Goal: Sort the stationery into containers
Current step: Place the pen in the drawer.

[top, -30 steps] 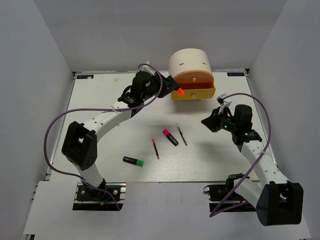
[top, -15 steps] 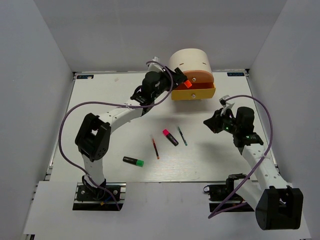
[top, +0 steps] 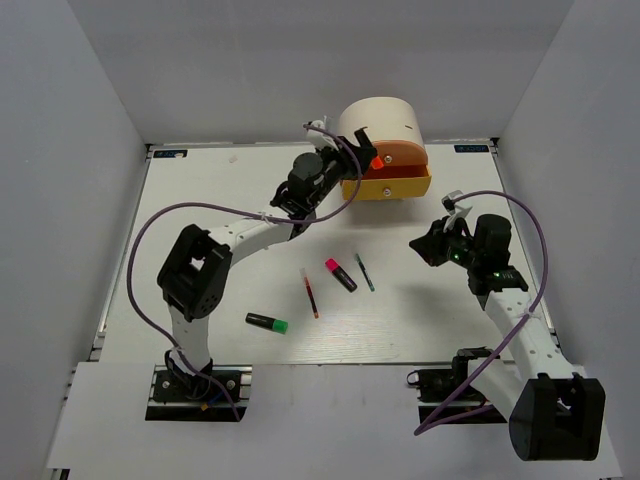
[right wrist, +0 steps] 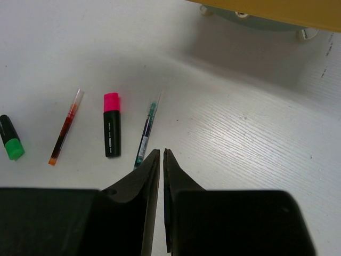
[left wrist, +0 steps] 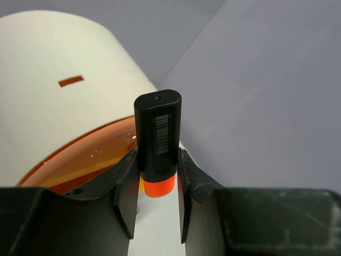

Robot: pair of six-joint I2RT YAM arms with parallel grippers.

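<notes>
Left wrist: left tool [left wrist: 157, 160] clamps a stubby black, orange-capped highlighter [left wrist: 157, 125].

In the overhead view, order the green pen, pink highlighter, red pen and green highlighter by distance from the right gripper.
1. green pen, left of right gripper
2. pink highlighter, beside it
3. red pen, centre
4. green highlighter, farthest left

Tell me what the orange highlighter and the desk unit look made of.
The orange highlighter looks like smooth black plastic: even surface, faint sheen, a barcode printed on it. The desk unit has a matte cream shell, probably plastic; no grain shows, though painted wood cannot be ruled out.
</notes>
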